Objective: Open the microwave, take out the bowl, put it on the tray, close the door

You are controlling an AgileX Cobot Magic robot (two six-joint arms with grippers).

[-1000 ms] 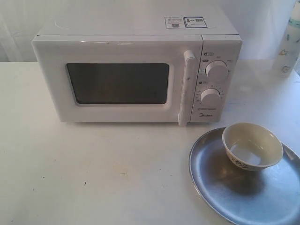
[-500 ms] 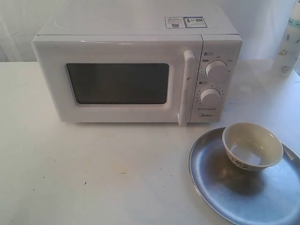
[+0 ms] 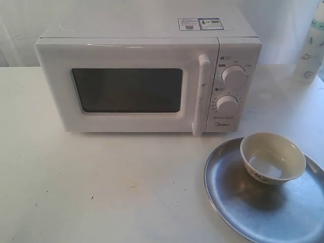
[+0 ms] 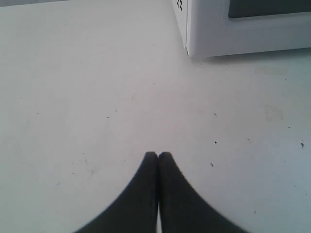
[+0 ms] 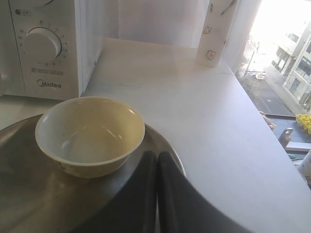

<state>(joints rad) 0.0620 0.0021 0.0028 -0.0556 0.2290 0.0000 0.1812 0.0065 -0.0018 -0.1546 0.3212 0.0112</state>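
Matte black jaws, smooth, curved, tapered

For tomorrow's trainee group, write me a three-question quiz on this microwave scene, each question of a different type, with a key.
1. True or false: the door of the microwave is shut.
2. Multiple choice: the bowl sits A) inside the microwave, B) on the tray, C) on top of the microwave.
3. Fill in the blank: the left gripper and the right gripper both have their jaws ____.
Key: 1 true; 2 B; 3 shut.
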